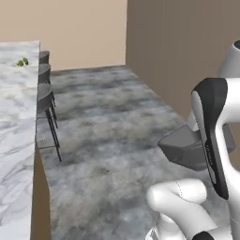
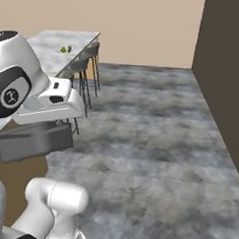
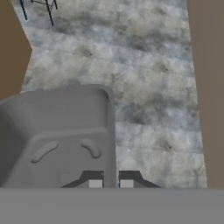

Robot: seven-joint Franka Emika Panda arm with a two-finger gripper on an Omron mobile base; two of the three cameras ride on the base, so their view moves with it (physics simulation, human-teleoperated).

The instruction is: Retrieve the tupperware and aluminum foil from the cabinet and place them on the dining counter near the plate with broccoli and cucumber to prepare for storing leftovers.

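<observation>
My claw is clamped on the rim of the grey tupperware, which hangs ahead of it, while the marble dining counter with the greens lies well off, far beyond it.

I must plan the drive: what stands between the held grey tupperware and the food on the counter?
The stools line the counter edge between the tupperware and the food, in the right base view.
</observation>
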